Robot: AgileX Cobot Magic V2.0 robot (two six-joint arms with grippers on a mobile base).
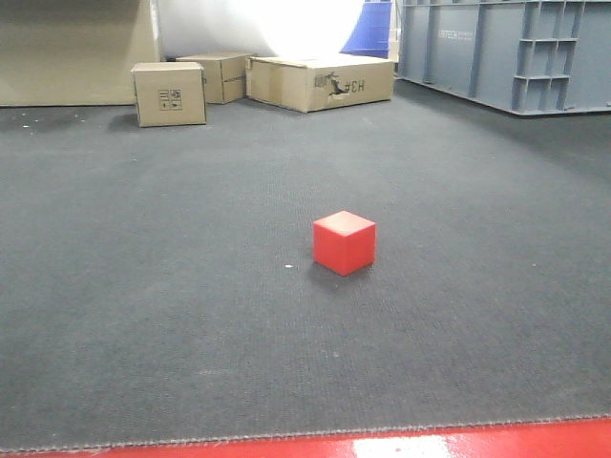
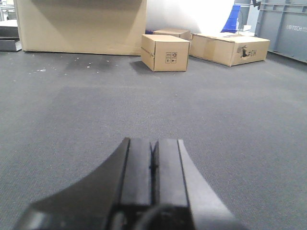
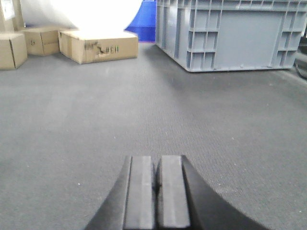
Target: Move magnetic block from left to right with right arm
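Right gripper [image 3: 156, 191] closed, fingers pressed together, holding nothing; left gripper [image 2: 152, 182] likewise shut and empty. Magnetic block [image 1: 344, 242] resting on dark carpet [image 1: 143, 286], absent from both wrist views; bearing from right gripper leftward.

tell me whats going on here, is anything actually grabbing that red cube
Nothing is handling it right now. The red cube sits alone on the dark carpet, untouched. Both wrist views show bare carpet ahead: the left claw and the right claw are each shut and empty, and the cube appears in neither view. Cardboard boxes and a grey crate stand at the back.
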